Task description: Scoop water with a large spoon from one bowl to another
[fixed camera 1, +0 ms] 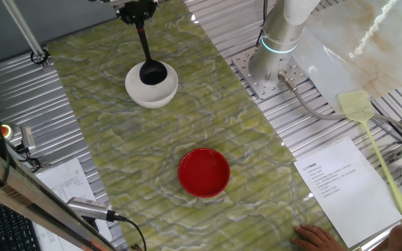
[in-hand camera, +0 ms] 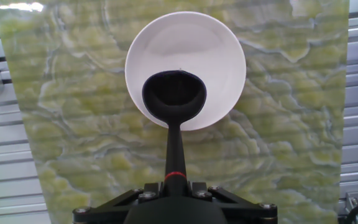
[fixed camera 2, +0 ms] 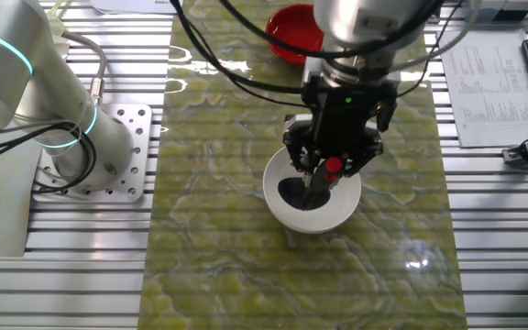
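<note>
The gripper (fixed camera 2: 324, 168) is closed around the upper end of the handle of the black ladle (fixed camera 1: 151, 70), and it holds the ladle so that the handle slopes down and the round scoop is over the white bowl (fixed camera 1: 151, 90). In the hand view the scoop (in-hand camera: 174, 96) sits inside the outline of the white bowl (in-hand camera: 194, 50), near the side of the rim that is closest to the gripper, and the handle crosses this rim. I cannot tell if the scoop touches the bottom of the bowl or hangs a little above it. Water is not visible to me, not in the scoop and not in the bowl; the white inside looks plain. The red bowl (fixed camera 1: 204, 171) stands alone on the green marbled tabletop (fixed camera 1: 103, 153), well apart from the white bowl, and nothing touches it. In the other fixed view the red bowl (fixed camera 2: 291, 32) is partly hidden behind the arm. Beside the marbled surface lie a printed sheet of paper (fixed camera 1: 340, 188) and a yellow fly swatter (fixed camera 1: 372, 139).
</note>
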### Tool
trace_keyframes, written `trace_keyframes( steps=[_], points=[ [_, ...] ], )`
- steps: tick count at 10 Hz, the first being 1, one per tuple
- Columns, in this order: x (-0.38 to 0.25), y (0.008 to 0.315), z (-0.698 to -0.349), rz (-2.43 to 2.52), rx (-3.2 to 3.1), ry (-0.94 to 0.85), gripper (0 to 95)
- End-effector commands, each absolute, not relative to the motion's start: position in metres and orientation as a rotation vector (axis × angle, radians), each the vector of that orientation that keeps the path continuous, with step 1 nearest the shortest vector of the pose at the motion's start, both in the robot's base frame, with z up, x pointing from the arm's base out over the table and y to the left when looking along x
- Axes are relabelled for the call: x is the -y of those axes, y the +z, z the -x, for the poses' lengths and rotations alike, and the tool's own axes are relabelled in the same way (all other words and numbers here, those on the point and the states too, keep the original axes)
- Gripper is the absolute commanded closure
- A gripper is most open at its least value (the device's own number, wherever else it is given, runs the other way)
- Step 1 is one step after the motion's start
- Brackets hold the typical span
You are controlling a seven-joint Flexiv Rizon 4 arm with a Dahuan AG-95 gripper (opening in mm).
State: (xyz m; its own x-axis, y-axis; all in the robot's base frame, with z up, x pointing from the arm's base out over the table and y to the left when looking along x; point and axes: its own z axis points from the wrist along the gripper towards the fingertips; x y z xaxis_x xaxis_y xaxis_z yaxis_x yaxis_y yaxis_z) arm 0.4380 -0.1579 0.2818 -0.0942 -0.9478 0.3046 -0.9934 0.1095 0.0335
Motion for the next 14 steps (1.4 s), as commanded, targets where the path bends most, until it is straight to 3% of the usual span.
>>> trace_keyframes(
  steps=[1, 14],
  points=[
    [0.154, 0.281, -0.439, -1.916, 2.125, 0.278, 95.0],
    [0.125, 0.291, -0.444, -1.86, 1.965, 0.406, 95.0]
  ],
)
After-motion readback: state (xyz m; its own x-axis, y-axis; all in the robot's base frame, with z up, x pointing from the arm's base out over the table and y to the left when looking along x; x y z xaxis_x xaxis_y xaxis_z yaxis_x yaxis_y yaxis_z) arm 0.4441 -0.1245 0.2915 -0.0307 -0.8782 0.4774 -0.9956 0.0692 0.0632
